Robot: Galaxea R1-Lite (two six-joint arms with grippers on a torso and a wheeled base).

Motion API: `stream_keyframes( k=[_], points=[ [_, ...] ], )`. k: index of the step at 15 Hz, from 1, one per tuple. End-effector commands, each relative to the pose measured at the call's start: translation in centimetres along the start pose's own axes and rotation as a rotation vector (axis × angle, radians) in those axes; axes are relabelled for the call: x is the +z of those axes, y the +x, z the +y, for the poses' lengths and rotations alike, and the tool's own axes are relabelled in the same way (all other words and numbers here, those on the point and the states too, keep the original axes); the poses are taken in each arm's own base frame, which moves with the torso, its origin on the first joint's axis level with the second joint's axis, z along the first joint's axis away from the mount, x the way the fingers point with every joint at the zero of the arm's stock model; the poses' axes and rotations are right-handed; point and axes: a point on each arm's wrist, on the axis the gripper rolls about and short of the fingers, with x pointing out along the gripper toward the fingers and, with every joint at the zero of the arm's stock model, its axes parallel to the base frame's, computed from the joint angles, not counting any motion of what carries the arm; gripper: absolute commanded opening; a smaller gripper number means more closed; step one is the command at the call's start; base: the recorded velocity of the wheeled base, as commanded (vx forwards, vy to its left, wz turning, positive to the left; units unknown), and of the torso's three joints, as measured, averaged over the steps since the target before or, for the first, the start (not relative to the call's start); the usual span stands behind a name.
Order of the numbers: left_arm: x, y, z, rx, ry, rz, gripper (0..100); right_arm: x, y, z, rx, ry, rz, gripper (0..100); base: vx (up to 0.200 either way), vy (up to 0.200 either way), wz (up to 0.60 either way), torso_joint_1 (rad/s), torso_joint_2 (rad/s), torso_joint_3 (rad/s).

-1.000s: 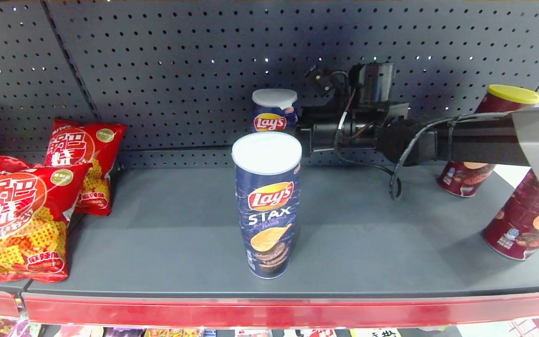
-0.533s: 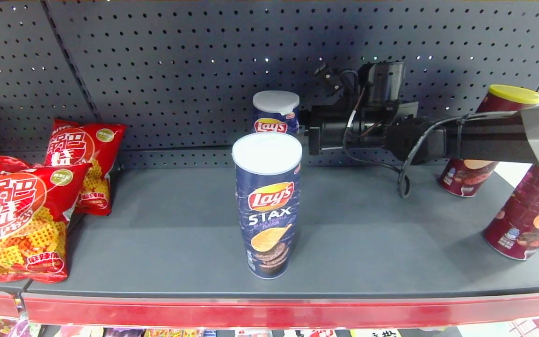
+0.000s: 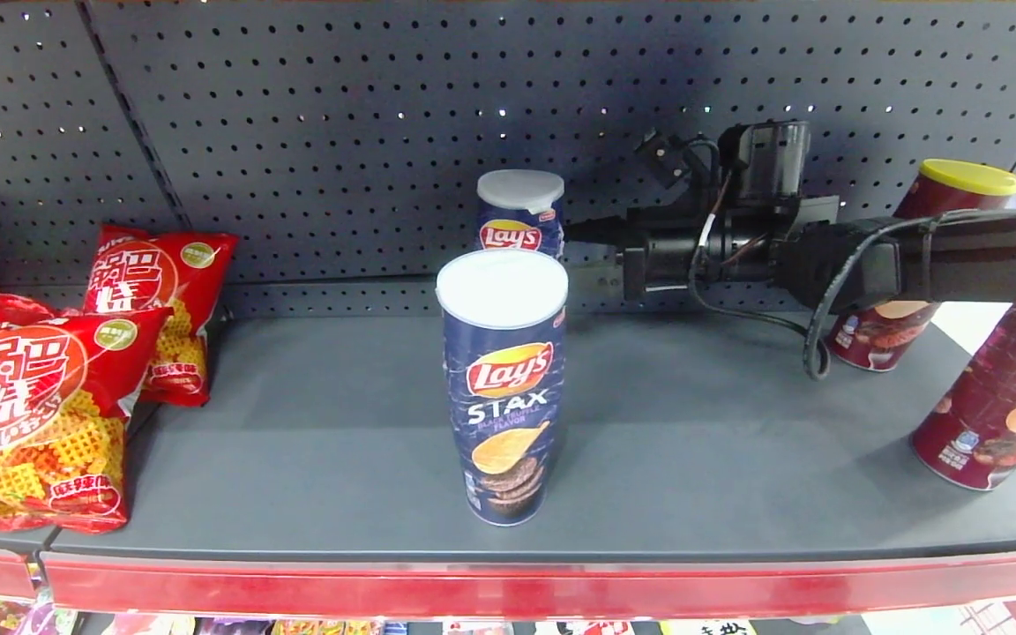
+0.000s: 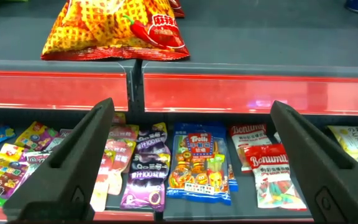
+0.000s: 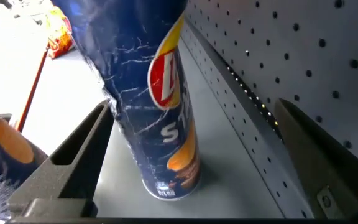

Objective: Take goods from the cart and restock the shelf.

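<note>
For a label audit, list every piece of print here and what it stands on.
Front can: red-and-yellow logo with a big white word beneath, both clear; the small line under them is blurred.
Rear can: same logo, clear.
Red bags: large white characters, clear; small print blurred.
Dark red cans: print too small.
Lower packets: names partly legible, rest mostly too small.
No readable numbers except 100% on purple packaging; no price signs.

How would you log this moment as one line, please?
right gripper: open, beside rear blue can | rear blue can: upright on shelf | left gripper: open, empty
</note>
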Motion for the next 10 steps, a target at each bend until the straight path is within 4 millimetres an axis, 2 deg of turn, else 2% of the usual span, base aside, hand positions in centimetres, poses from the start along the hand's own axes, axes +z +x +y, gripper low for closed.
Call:
stream_keyframes(
  k=[1,10],
  points=[
    [0.0,0.01,0.0,0.001,0.0,0.002,100,0.46,-0.34,0.23,-0.003,-0.008,-0.006,100,0.0,0.0,0.0,0.0,0.0,0.0],
    [0.0,0.01,0.0,0.001,0.0,0.002,100,-0.25,-1.26,-0.48,-0.033,-0.004,0.009,100,0.0,0.0,0.0,0.0,0.0,0.0]
  ],
)
